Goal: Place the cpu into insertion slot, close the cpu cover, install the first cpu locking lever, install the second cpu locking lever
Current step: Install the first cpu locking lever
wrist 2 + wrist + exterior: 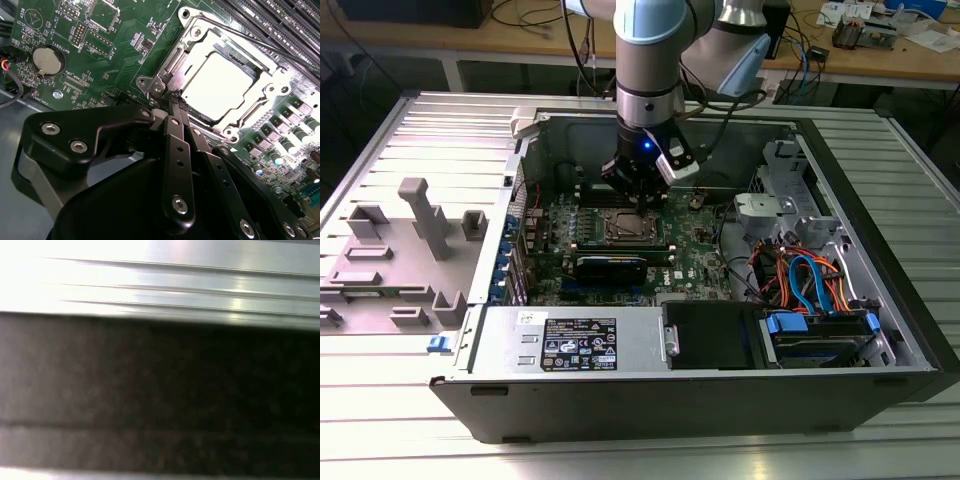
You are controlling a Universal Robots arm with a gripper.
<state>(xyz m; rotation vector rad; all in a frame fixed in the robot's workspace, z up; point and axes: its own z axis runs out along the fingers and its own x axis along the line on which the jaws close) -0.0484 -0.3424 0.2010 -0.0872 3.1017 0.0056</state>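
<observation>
The cpu (217,85), a dull silver square, lies in the insertion slot (625,227) on the green motherboard (115,45). Over it lies the cpu cover (200,37), a silver frame flat around the chip's top. A thin wire locking lever (270,45) runs along the socket's far edge. In the second wrist view my gripper (175,101) has its black fingers pressed together, with the tips at the socket's near corner by a hinge screw. From the exterior view, the gripper (638,196) hangs straight down just behind the socket.
The open computer case (880,330) surrounds the board. A black card with a heatsink (610,265) lies in front of the socket, and memory slots (280,20) are beside it. A power supply (575,345), a cabled drive cage (810,285) and grey fixtures (420,215) stand nearby.
</observation>
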